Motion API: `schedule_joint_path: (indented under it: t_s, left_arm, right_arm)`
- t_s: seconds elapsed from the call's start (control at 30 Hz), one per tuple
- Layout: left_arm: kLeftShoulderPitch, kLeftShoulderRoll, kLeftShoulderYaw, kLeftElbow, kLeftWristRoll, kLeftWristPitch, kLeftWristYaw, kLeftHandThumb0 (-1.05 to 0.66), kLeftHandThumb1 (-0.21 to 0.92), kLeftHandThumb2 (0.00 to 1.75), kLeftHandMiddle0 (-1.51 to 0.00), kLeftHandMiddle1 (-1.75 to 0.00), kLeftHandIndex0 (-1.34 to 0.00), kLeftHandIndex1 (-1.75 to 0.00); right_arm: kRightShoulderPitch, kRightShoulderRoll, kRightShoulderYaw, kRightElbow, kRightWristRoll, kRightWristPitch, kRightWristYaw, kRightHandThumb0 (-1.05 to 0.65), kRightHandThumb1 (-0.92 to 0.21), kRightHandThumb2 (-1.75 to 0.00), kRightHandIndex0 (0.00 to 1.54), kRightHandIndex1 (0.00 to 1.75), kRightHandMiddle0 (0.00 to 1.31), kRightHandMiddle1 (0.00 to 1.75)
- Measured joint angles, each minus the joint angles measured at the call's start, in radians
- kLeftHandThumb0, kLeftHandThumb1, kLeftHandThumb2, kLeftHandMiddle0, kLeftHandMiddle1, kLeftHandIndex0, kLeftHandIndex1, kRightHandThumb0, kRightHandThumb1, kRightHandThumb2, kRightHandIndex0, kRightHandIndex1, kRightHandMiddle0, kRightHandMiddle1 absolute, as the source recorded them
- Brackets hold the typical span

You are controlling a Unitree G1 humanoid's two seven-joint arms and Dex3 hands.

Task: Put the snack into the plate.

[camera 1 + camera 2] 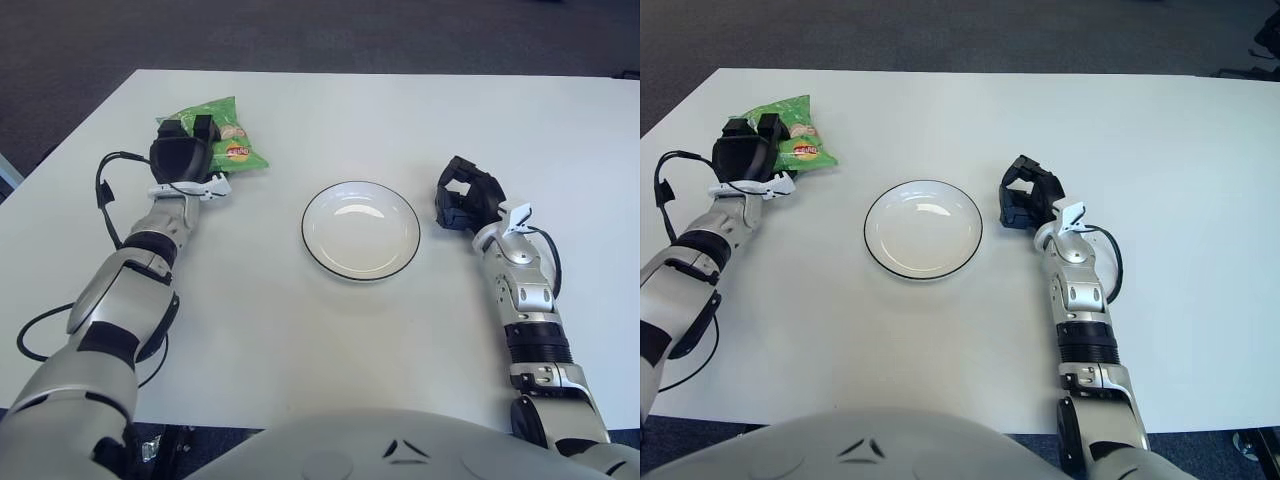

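A green snack bag (238, 140) lies at the far left of the white table. My left hand (183, 152) is on its near-left side, black fingers curled down onto the bag and gripping it. The bag's near-left part is hidden under the hand. A white plate (318, 255) with a dark rim sits empty at the table's middle, well to the right of the bag. My right hand (468, 194) shows just right of the plate, fingers curled with nothing in them.
A black cable (103, 192) loops beside my left wrist and another loops beside my left forearm, over the table. Dark carpet surrounds the table beyond its far edge.
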Motion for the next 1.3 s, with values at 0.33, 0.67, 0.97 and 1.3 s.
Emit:
schedule_joint_path:
  t_s: [0.33, 0.67, 0.97, 1.3]
  left_arm:
    - [0.006, 0.009, 0.014, -0.016, -0.023, 0.013, -0.038, 0.00, 0.04, 1.58, -0.88, -1.57, -0.60, -1.75]
    - [0.079, 0.072, 0.074, -0.200, -0.061, 0.031, -0.121, 0.00, 0.04, 1.59, -0.87, -1.59, -0.59, -1.75]
    - [0.110, 0.088, 0.207, -0.338, -0.162, 0.018, -0.144, 0.00, 0.01, 1.64, -0.87, -1.64, -0.62, -1.75]
    - [0.185, 0.077, 0.374, -0.733, -0.228, 0.111, -0.179, 0.00, -0.01, 1.69, -0.85, -1.72, -0.64, -1.75]
  right_arm:
    - [0.000, 0.000, 0.011, -0.005, -0.015, 0.000, -0.005, -0.50, -0.28, -1.36, 1.26, 1.75, 0.64, 1.75]
    - [0.002, 0.000, 0.015, -0.008, -0.015, -0.002, -0.007, -0.50, -0.28, -1.37, 1.26, 1.75, 0.65, 1.75]
    - [-0.002, 0.000, 0.015, -0.002, -0.016, -0.008, -0.007, -0.50, -0.28, -1.36, 1.26, 1.75, 0.65, 1.75]
    - [-0.016, -0.002, 0.017, 0.016, -0.017, -0.023, -0.008, -0.50, -0.28, -1.36, 1.26, 1.75, 0.65, 1.75]
